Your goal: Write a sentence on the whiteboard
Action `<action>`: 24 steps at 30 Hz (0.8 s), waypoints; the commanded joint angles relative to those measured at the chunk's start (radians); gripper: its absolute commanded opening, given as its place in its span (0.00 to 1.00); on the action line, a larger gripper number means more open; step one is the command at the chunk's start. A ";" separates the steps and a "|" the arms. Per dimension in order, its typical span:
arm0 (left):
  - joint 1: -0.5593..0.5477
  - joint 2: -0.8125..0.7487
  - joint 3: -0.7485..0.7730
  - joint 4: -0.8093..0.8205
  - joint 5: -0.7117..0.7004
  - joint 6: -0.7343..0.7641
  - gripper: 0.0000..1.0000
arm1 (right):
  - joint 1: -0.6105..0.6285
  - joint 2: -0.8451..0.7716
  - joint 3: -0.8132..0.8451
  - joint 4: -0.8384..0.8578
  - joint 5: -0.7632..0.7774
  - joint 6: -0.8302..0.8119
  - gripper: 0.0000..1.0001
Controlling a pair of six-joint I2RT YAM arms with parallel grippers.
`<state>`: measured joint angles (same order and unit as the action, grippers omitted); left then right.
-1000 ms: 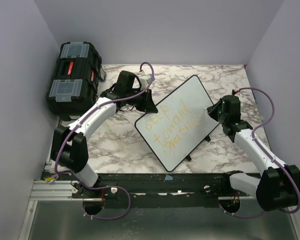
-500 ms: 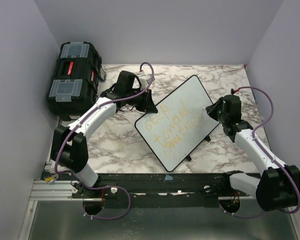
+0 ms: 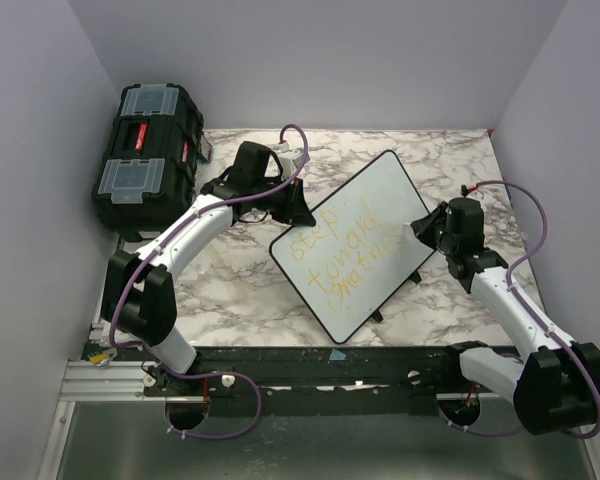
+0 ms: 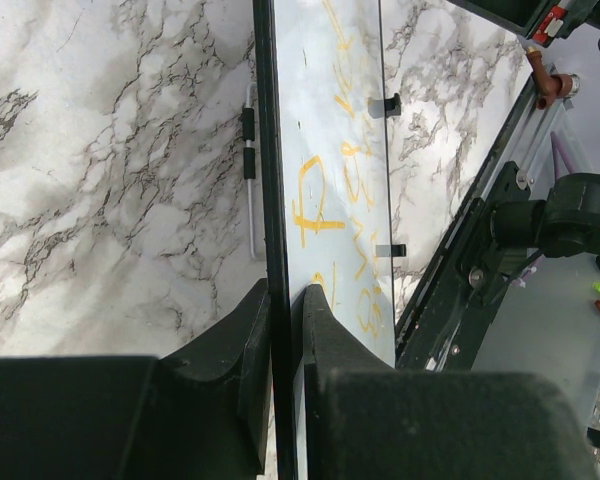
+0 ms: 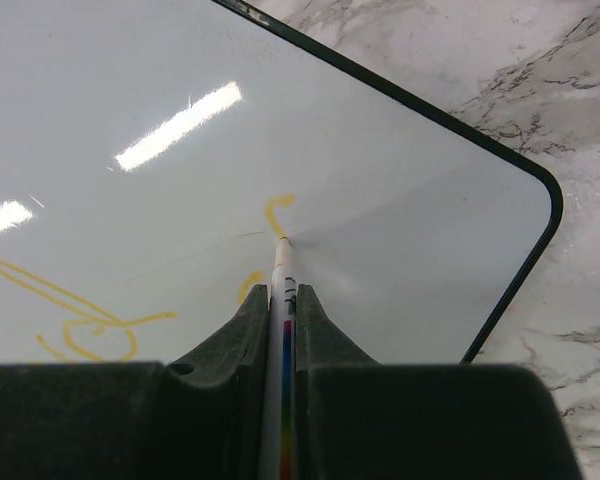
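Note:
The whiteboard (image 3: 375, 205) stands tilted on the marble table, white with a thin black rim. The sentence (image 3: 345, 252) runs in three yellow-orange lines across its lower half; it also shows in the left wrist view (image 4: 325, 190). My left gripper (image 3: 298, 207) is shut on the board's upper left edge (image 4: 270, 170), one finger on each face. My right gripper (image 3: 418, 232) is shut on a white marker (image 5: 283, 300) with a rainbow stripe. The marker's tip touches the board (image 5: 400, 180) at the end of a yellow stroke (image 5: 276, 212) near the board's right corner.
A black toolbox (image 3: 145, 155) with clear-lidded trays stands at the back left. The board's black feet (image 3: 416, 275) rest on the table at its right edge. Grey walls enclose three sides. The arm bases and a metal rail (image 3: 310, 375) line the near edge.
My right arm has shifted slightly right and toward the near edge, moving the marker tip along the board's right side. The left gripper and the board have not moved.

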<state>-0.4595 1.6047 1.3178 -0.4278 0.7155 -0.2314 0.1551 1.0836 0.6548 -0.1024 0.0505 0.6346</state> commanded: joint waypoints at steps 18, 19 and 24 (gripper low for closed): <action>-0.023 0.001 -0.015 -0.003 -0.013 0.107 0.00 | 0.004 0.018 -0.027 -0.085 0.099 -0.020 0.01; -0.023 0.001 -0.015 -0.003 -0.012 0.107 0.00 | 0.004 0.019 -0.026 -0.089 0.104 -0.021 0.01; -0.024 0.000 -0.015 -0.002 -0.013 0.109 0.00 | 0.004 0.025 -0.026 -0.113 0.109 -0.017 0.01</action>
<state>-0.4595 1.6047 1.3178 -0.4278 0.7155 -0.2317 0.1555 1.0863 0.6476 -0.1390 0.1394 0.6273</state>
